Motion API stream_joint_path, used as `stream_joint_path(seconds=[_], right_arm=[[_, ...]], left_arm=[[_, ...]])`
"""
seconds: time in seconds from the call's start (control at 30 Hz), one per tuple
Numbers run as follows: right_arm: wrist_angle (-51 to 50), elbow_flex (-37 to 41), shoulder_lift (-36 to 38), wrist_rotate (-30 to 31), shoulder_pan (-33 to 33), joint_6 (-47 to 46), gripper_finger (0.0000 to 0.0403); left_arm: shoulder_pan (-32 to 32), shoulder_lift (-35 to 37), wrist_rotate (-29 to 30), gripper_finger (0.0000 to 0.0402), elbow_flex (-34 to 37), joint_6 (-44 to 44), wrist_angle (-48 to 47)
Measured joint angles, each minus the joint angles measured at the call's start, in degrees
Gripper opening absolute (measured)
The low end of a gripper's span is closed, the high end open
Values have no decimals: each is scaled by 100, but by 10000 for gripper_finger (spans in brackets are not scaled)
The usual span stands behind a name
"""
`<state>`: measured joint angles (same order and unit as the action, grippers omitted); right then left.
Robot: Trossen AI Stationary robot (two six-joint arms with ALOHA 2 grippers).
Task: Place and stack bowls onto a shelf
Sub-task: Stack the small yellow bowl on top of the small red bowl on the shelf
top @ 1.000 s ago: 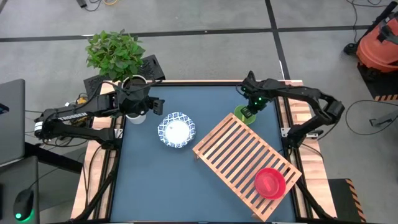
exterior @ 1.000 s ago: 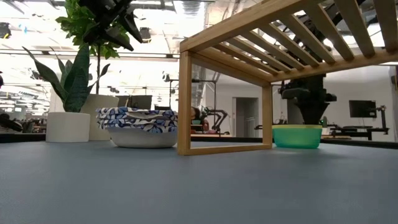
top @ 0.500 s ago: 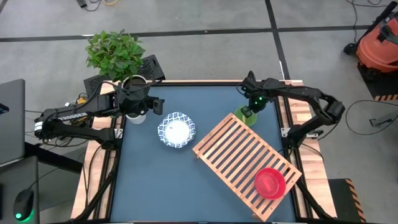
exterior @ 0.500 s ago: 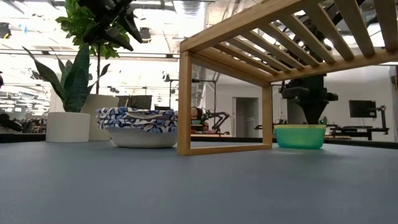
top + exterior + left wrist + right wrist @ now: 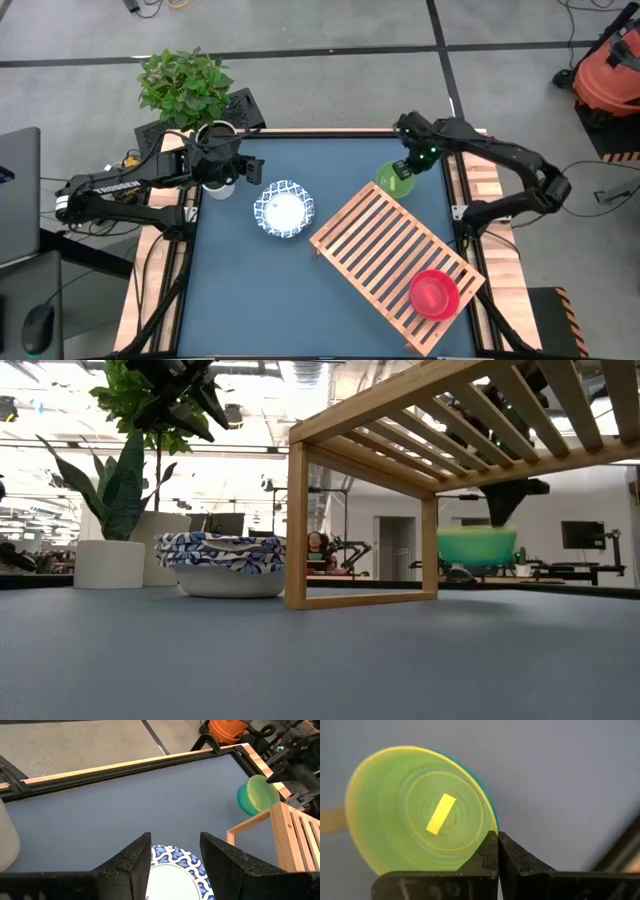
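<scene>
My right hand [image 5: 497, 851] is clenched on the teal bowl's [image 5: 420, 810] rim, lifted clear off the desk [image 5: 330, 170]. I should keep it level, clearing the shelf [image 5: 395, 255] edge beside me.

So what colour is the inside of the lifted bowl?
Yellow-green inside the bowl, shown best in the right wrist view.

Non-task stuff: leafy plant [image 5: 186, 82] off the table's far-left corner, white pot [image 5: 216, 130] below it at the table edge. Low view: snake plant [image 5: 120, 488] in a white cylinder pot [image 5: 110, 563], left. Orange vacuum [image 5: 608, 72] on the floor, far right. Laptop [image 5: 18, 195] and mouse [image 5: 40, 325] on the left. Dark blue tabletop [image 5: 260, 290], wood-trimmed.
</scene>
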<state>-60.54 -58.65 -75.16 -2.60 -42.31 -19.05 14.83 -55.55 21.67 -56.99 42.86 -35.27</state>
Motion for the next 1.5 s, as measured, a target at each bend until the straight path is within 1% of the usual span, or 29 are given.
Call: stream_joint_path(seconds=[0.03,0.13,0.33,0.63,0.77,0.83,0.93,1.07,1.17,1.27,1.37,1.5], right_arm=[[10,0,53,-128,-53,-24,16],[-384,-52,143,-242,-218,-159,16],[-524,-55,410,-661,-281,-258,16],[-642,-44,872,-668,-328,-614,16],[-612,-51,1093,-881,-329,-707,16],[-835,-54,1093,-886,-325,-793,16],[-714,-44,1157,-917,-336,-794,16],[-876,-48,1234,-1015,-373,-831,16],[-845,-300,1425,-1155,-313,-993,16],[-921,-709,1598,-1241,-219,-1124,16],[-1203,-1284,1760,-1281,-77,-1252,16],[-1727,-2078,1923,-1555,330,-1431,16]], left_arm=[[0,0,0,153,0,-14,0],[0,0,0,153,0,-47,0],[0,0,-26,153,0,-115,0],[0,0,-35,153,0,-169,0],[0,0,-35,153,0,-194,0],[0,0,-33,153,0,-266,0],[0,0,-33,153,0,-322,2],[0,0,-35,153,0,-324,0],[0,0,-35,153,0,-325,0],[0,0,-35,153,0,-407,0],[0,0,-35,153,0,-427,0],[0,1,-35,153,0,-427,0]])
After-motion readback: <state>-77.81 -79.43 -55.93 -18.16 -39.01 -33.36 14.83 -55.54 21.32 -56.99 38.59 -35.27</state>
